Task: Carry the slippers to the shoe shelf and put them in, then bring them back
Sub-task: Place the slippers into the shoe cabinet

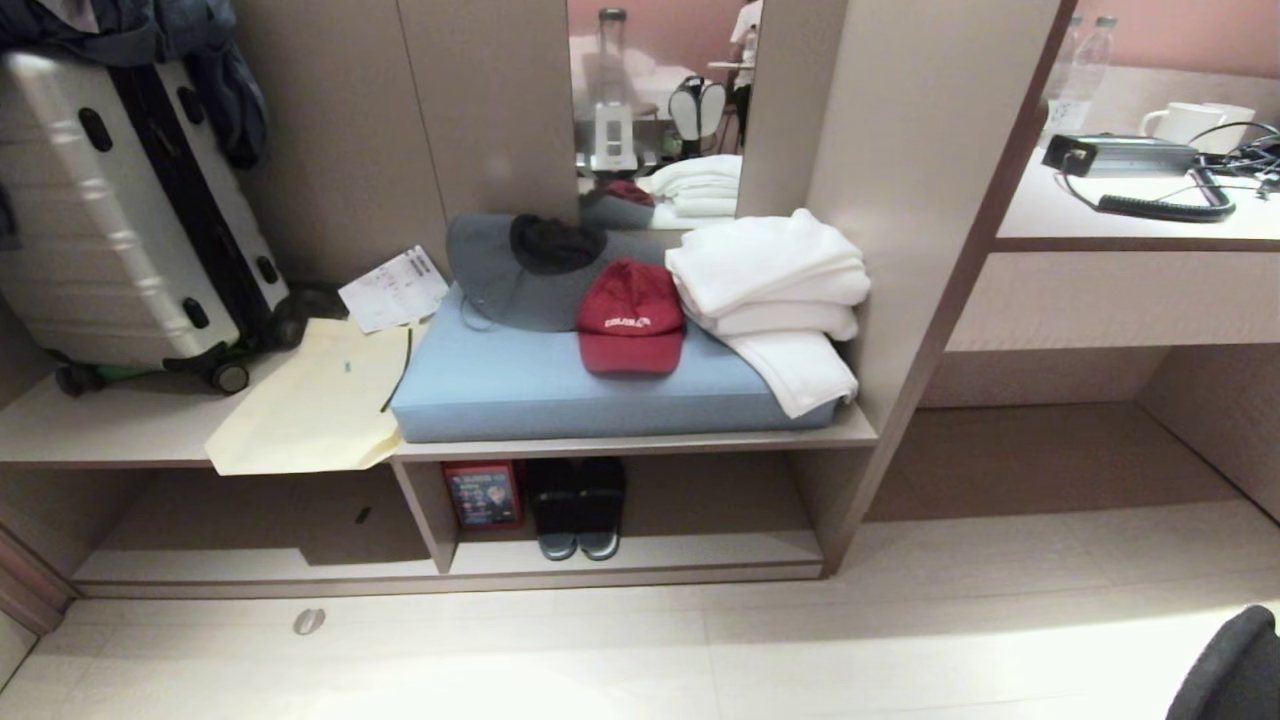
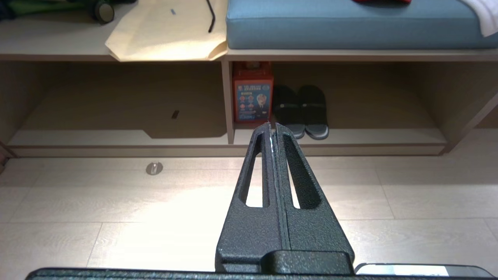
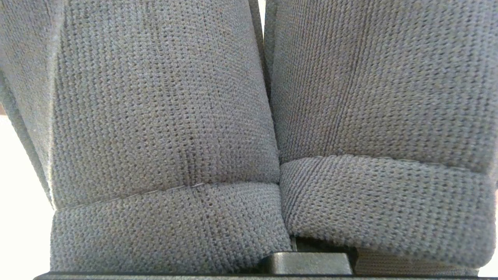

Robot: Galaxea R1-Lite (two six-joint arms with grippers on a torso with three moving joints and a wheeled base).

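Right jaws are clamped on the slippers [image 3: 163,116]; left jaws are together, empty. Ahead of the left jaws, another pair [image 2: 300,112] crowds the shelf [image 2: 389,136], so the slippers could knock it.

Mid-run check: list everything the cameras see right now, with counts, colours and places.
shoe shelf: 1, pale wood, low, upright divider
shelved slippers: 1 pair, black, right compartment, beside the red box
red box: 1, red, against the divider
cushion: 1, blue, on the bench top
cap: 1, red, on the cushion
hat: 1, grey, behind the cap
towels: 1 stack, white, cushion's right end
suitcase: 1, silver, left bench
paper bag: 1, cream, left of the cushion
slippers: 1 pair, grey knit, filling the right wrist view
left gripper: shut, empty, over the floor
right gripper: shut, fingers hidden behind the slippers
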